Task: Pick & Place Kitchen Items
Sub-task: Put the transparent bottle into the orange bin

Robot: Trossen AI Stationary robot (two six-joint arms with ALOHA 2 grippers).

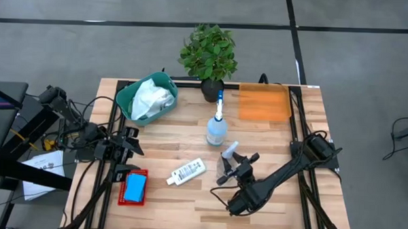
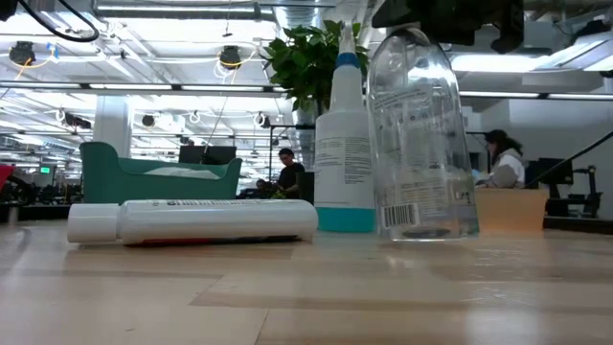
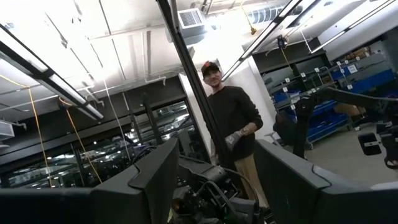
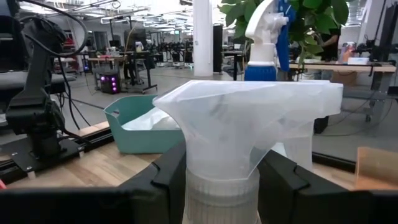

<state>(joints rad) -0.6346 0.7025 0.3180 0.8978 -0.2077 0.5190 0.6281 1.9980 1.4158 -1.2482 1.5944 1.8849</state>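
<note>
Clearly the right gripper (image 1: 231, 163) clamps the clear bottle (image 2: 421, 134) at its neck; empty, light, slick plastic. The left gripper (image 1: 129, 144) idles open.

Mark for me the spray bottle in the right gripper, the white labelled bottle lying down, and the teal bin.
spray bottle (image 4: 249, 118), right wrist view, on its clear trigger head.
white labelled bottle (image 1: 188, 172), high view, on the label at mid-body.
teal bin (image 1: 126, 96), high view, on its left rim.

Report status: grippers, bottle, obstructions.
Right gripper shut on clear spray bottle, upright. Left gripper open, parked at left edge. Blue-topped spray bottle stands close beside.
</note>
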